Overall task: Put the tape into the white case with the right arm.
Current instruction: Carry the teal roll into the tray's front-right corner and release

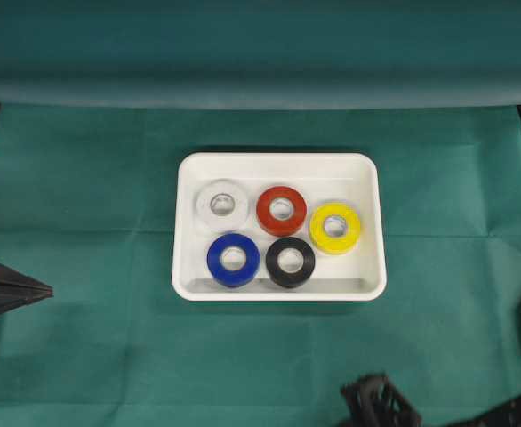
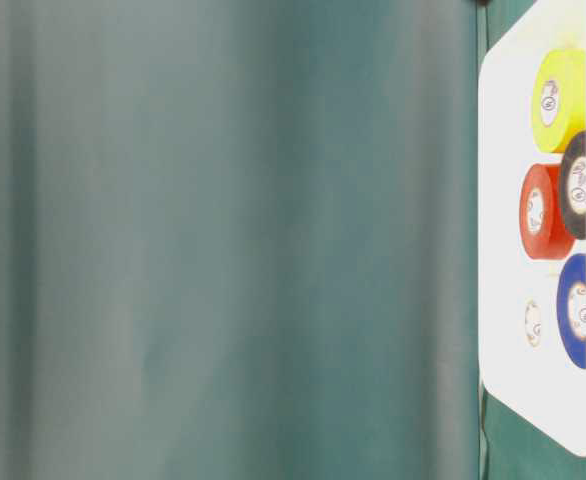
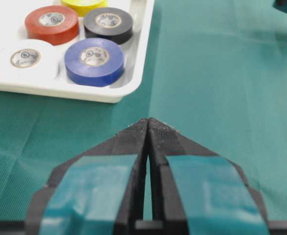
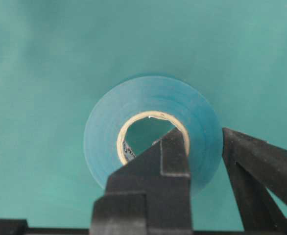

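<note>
Unreadable core print on gripper-pinched light-blue tape (image 4: 151,142)

On my overhead feed I see five tape rolls lying flat, cores up, in two rows. The far row runs white roll (image 1: 222,205), red roll (image 1: 281,210), yellow roll (image 1: 335,227), with the yellow one sitting a little nearer than the other two. The near row is the blue roll (image 1: 234,260) with the black roll (image 1: 290,261) just beside it. A green cloth (image 1: 83,356) covers the table, creased straight across the middle, and more green fabric hangs behind.
</note>
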Action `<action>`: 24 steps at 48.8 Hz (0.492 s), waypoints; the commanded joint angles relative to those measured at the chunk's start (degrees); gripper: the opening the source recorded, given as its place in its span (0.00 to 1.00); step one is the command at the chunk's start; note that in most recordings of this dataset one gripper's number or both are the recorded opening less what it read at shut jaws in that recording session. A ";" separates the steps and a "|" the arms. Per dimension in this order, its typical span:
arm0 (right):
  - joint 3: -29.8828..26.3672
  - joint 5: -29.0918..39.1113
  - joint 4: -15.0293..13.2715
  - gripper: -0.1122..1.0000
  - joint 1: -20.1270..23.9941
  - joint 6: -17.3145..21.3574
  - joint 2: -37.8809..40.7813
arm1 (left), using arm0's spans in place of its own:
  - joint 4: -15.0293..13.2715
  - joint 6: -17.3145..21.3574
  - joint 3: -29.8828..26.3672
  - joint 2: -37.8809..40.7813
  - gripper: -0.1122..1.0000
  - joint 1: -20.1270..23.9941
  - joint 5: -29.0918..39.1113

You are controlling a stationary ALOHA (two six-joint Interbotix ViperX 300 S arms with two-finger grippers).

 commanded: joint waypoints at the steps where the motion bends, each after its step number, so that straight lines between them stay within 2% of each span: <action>1: 0.18 1.93 0.00 0.10 -3.08 0.00 -3.52 | -0.09 0.00 -0.62 0.53 0.10 0.18 -0.35; 10: 2.29 3.69 -0.53 0.10 -10.28 -0.44 -7.91 | -0.09 0.00 -0.62 0.53 0.10 0.18 -0.35; 24: 6.94 2.29 -2.37 0.10 -23.55 -0.70 -12.48 | -0.09 0.00 -0.62 0.53 0.10 0.18 -0.35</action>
